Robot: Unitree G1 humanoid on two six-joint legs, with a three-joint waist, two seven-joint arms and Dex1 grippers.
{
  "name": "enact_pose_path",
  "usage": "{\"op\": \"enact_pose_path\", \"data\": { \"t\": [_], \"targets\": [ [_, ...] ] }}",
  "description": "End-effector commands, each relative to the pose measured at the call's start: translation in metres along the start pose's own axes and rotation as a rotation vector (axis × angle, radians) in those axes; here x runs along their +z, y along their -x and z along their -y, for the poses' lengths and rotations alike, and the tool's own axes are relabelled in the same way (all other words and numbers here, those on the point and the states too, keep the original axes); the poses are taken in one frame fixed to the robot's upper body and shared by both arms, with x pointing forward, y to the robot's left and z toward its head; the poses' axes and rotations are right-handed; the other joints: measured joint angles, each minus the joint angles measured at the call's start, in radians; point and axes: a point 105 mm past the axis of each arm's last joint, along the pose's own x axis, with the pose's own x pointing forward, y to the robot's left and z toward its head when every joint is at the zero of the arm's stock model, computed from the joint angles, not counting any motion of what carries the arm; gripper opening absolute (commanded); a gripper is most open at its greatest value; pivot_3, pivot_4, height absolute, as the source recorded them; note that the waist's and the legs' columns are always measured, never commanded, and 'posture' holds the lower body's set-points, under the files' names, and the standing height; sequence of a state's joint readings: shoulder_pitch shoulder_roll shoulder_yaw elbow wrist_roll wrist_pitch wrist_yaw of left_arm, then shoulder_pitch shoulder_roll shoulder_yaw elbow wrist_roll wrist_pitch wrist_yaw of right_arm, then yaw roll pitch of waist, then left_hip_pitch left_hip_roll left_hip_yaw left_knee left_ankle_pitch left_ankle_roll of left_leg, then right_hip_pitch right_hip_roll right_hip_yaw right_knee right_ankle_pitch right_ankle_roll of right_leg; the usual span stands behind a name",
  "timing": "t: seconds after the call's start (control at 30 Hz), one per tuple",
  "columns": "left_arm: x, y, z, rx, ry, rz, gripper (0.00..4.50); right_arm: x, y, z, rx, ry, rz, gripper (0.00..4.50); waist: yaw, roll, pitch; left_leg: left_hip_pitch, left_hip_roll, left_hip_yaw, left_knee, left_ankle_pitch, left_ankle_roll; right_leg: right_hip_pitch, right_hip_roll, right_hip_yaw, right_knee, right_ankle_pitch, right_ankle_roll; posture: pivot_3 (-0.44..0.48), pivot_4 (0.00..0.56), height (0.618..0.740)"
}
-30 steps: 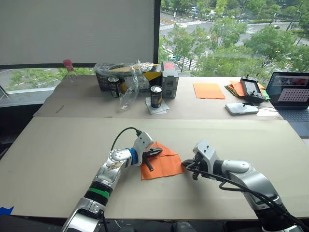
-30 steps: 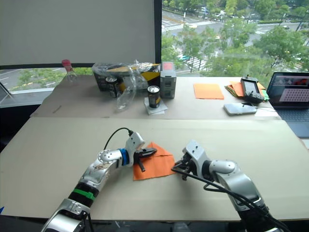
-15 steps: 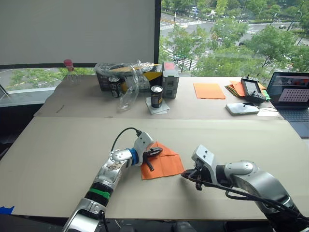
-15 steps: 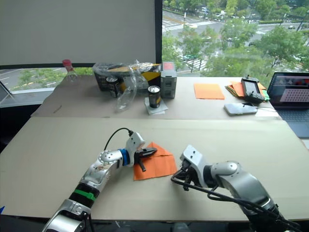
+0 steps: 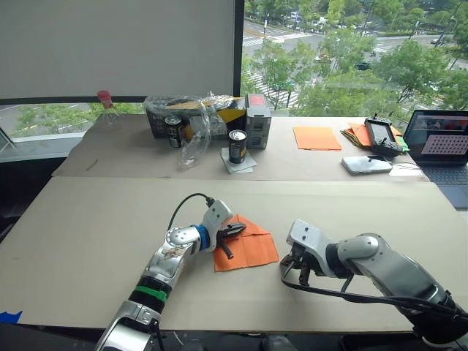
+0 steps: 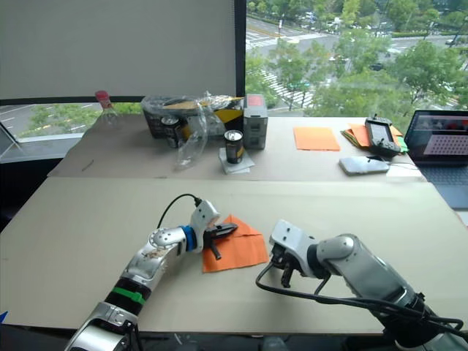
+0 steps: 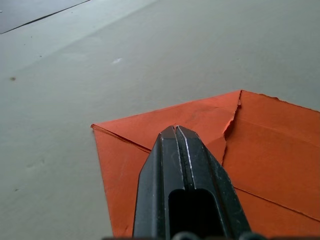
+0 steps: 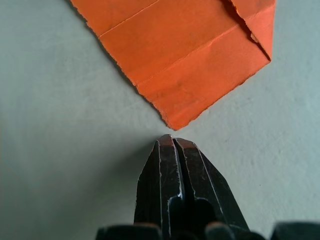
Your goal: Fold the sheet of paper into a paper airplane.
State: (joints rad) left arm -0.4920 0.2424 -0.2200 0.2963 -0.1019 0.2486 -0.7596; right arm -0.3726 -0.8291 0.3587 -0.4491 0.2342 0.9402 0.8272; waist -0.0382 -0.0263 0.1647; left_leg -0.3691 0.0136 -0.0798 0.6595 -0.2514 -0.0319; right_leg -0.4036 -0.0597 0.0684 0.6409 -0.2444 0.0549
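Note:
The sheet of paper (image 5: 252,248) is bright orange and lies flat on the near table, its far corners folded in to a point, with crease lines across it. A finished paper airplane is out of view. My left gripper (image 5: 232,235) is shut and its tips rest on top of the sheet's left part, as the left wrist view shows with the fingers (image 7: 182,165) over the folded flaps (image 7: 210,120). My right gripper (image 5: 291,266) is shut and sits just off the sheet's near right corner (image 8: 172,122), not touching it.
On the far table stand two cans (image 5: 236,145), a crumpled plastic bag (image 5: 196,121) and a small box (image 5: 257,119). A smooth orange sheet (image 5: 316,137), a paper stack (image 5: 357,134), a controller (image 5: 382,135), a phone (image 5: 365,164) and a laptop (image 5: 443,143) lie far right.
My right gripper has drawn back from the sheet's right edge toward the table's near side and turned its wrist. The left gripper and the sheet have stayed put.

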Motion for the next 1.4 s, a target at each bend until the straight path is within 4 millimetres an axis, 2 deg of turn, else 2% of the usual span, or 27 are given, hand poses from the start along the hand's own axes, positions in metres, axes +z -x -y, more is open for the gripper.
{"op": "enact_pose_path", "data": {
  "t": [0.03, 0.37, 0.63, 0.83, 1.07, 1.27, 1.4],
  "targets": [
    [-0.01, 0.0, 0.005, -0.005, 0.014, -0.03, 0.02, -0.008, -0.009, 0.003, -0.022, -0.01, -0.036, 0.0, -0.001, 0.0, 0.0, 0.0, 0.0, 0.0, 0.0, 0.0, 0.0, 0.0, 0.0, 0.0, 0.0, 0.0, 0.0, 0.0, 0.15, 0.73],
    [-0.012, 0.005, 0.001, 0.011, 0.011, -0.039, 0.02, -0.002, -0.028, 0.006, -0.007, 0.021, 0.013, 0.0, -0.01, -0.001, -0.002, 0.002, 0.001, 0.0, 0.0, 0.0, 0.0, 0.001, 0.001, 0.0, 0.001, 0.0, 0.0, 0.0, 0.15, 0.73],
    [-0.012, 0.008, -0.004, 0.029, 0.009, -0.04, 0.02, 0.007, -0.032, 0.013, -0.027, 0.008, 0.108, 0.0, -0.011, -0.001, -0.002, 0.003, 0.002, 0.0, 0.0, 0.0, 0.0, 0.001, 0.002, 0.0, 0.001, 0.0, 0.0, 0.0, 0.15, 0.73],
    [-0.012, 0.009, -0.006, 0.042, 0.006, -0.039, 0.02, 0.017, -0.042, 0.01, -0.006, 0.001, 0.154, 0.0, -0.011, -0.001, -0.002, 0.002, 0.001, 0.0, 0.0, 0.0, 0.0, 0.001, 0.002, 0.0, 0.001, 0.0, -0.001, 0.0, 0.15, 0.73],
    [-0.01, 0.022, -0.012, 0.067, -0.007, -0.047, 0.02, 0.03, -0.049, 0.009, 0.004, 0.016, 0.198, 0.0, -0.013, -0.001, -0.002, 0.002, 0.001, 0.0, 0.0, 0.0, 0.0, 0.0, 0.002, 0.0, 0.001, 0.001, -0.001, 0.0, 0.15, 0.73],
    [-0.016, 0.025, -0.012, 0.078, 0.003, -0.064, 0.02, 0.036, -0.041, 0.017, -0.019, 0.045, 0.203, 0.0, -0.006, -0.001, -0.002, 0.001, 0.001, 0.0, 0.0, 0.0, 0.0, 0.0, 0.001, 0.0, 0.001, 0.001, -0.003, 0.0, 0.15, 0.73],
    [-0.016, 0.023, -0.011, 0.08, 0.009, -0.062, 0.02, 0.031, -0.02, 0.027, -0.022, 0.091, 0.154, 0.0, -0.003, 0.0, -0.001, 0.001, 0.001, 0.0, 0.0, 0.0, 0.0, 0.0, 0.001, 0.0, 0.001, 0.002, -0.003, 0.0, 0.15, 0.73]
  ]
}}
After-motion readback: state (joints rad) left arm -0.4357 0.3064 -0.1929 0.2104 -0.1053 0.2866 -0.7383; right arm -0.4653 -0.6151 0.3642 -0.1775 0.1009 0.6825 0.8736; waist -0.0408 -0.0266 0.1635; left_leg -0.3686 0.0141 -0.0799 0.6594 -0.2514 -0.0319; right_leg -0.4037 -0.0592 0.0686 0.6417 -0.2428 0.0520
